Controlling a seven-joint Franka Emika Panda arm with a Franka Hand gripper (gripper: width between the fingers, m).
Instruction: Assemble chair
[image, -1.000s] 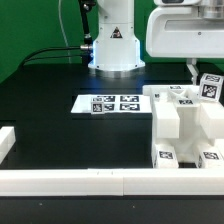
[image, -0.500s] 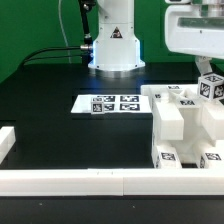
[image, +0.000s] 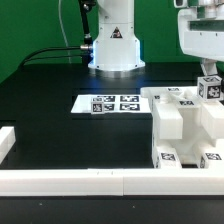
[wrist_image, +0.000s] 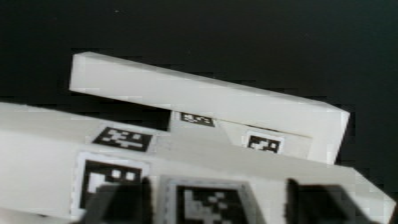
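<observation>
1. The hand hangs high at the exterior view's right, just above the pile of parts, fingers pointing down at a little tagged block. Honestly I can't tell if the fingers are apart, together or gripping anything. The outside camera doesn't separate them and the wrist view doesn't show them clearly.
2. The bench is flat, matte black and mostly bare.
3. The rails are long white square-edged bars, one along the front and a shorter one at the exterior view's left.
4. The chair parts are all bunched at the exterior view's right, up against the front rail and just beside the marker board.
   - They look like smooth hard white plastic, chunky and boxy with squared corners, with black-and-white square tags on the faces.
   - Progress-wise I'd say there's little left. Nothing reads as a seat on legs or a back standing up yet, but most of the pieces look already joined.
5. The panel shows in the wrist view as a long flat slab with crisp edges, sitting behind some tagged blocks.
6. The marker board is a thin flat white sheet with several tags, lying on the bench.
7. The tagged block is one of the smallest things here, a small white block with tags on it, poking up from the back of the pile.
</observation>
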